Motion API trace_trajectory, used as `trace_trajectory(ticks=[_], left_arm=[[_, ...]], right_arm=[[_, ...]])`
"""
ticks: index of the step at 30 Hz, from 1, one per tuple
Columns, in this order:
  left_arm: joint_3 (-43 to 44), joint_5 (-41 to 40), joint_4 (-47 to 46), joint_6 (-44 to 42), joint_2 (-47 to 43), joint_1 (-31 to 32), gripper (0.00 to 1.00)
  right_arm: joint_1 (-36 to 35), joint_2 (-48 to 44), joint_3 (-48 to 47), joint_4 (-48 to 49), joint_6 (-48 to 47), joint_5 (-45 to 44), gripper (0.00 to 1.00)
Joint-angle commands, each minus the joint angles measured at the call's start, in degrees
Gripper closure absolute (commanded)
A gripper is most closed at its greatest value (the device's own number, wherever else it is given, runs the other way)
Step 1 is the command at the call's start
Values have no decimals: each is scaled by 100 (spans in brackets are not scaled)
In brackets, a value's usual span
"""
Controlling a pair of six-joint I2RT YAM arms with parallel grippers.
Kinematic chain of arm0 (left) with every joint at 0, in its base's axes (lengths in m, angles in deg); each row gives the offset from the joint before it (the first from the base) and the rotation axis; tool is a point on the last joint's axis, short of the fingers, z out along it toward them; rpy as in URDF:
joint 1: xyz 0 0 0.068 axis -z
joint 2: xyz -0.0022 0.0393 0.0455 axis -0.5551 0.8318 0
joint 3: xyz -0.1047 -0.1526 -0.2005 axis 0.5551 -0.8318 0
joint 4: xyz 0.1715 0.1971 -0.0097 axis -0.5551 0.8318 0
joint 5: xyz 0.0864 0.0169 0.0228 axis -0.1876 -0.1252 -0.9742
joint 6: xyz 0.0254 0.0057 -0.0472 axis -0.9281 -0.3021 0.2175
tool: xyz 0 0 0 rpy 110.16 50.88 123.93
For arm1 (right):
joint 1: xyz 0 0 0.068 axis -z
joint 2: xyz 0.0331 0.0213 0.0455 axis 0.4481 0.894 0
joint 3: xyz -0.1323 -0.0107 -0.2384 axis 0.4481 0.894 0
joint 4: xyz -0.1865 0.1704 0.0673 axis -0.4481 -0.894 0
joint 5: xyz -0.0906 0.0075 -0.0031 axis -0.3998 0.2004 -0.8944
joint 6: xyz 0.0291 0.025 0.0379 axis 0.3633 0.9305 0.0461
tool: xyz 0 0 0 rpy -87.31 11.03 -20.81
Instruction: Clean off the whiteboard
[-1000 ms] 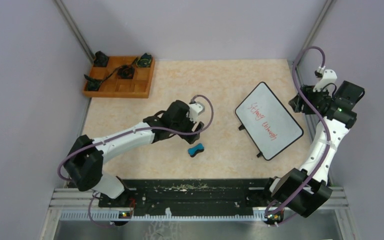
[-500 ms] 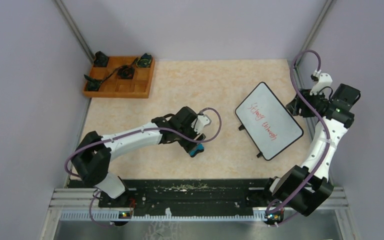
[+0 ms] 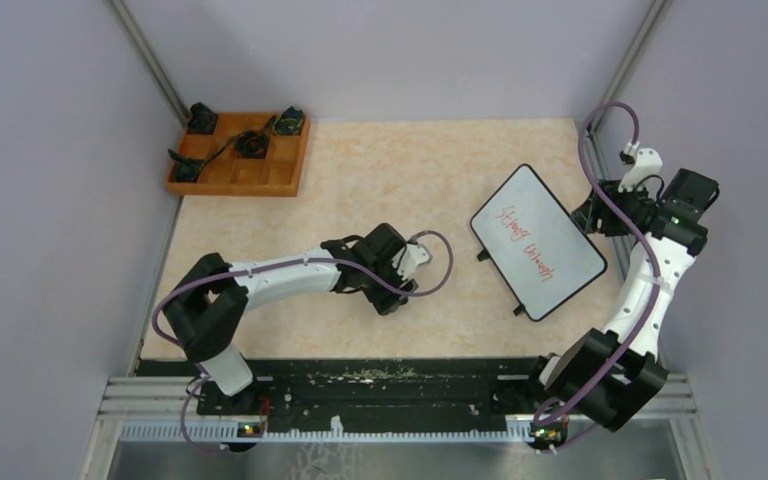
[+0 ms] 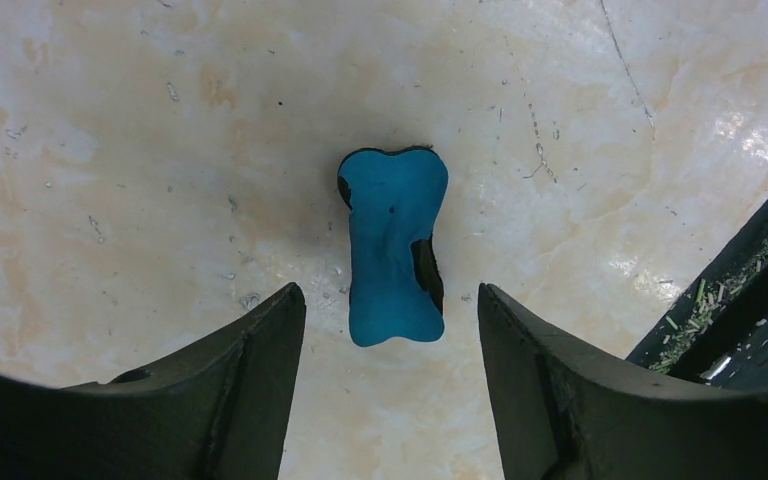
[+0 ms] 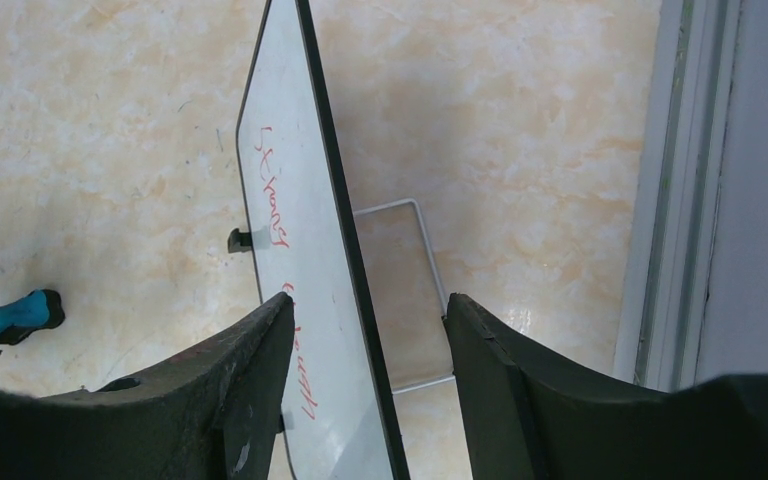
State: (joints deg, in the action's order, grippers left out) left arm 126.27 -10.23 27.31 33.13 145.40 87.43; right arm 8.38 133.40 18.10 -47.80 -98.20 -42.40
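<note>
Our left claw [image 4: 390, 298] hangs released astride the blue bone-shaped eraser [image 4: 388, 235]. Toward three o'clock, our right claw [image 5: 368, 305] gapes around the black-framed white whiteboard [image 5: 295, 220].

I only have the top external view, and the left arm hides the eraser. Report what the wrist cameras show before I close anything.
Observer: The blue eraser lies flat on the table, untouched, between the fingers of the open left gripper.
Operator: Now the right side.
Observer: The whiteboard runs edge-on between the fingers of the open right gripper; contact cannot be told.
Operator: Report what props it.
Observer: A wire stand behind it.
</note>
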Motion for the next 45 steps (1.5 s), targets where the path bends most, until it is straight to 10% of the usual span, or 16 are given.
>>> trace_trajectory(ticks=[1,45], left_arm=[[26,98,-186,-101,118,35,31],[214,62,-561,-104,576,37,54]], right_arm=[[15,-94,-25,127,-120,68,42],[24,-9,98,178,-121,146,42]])
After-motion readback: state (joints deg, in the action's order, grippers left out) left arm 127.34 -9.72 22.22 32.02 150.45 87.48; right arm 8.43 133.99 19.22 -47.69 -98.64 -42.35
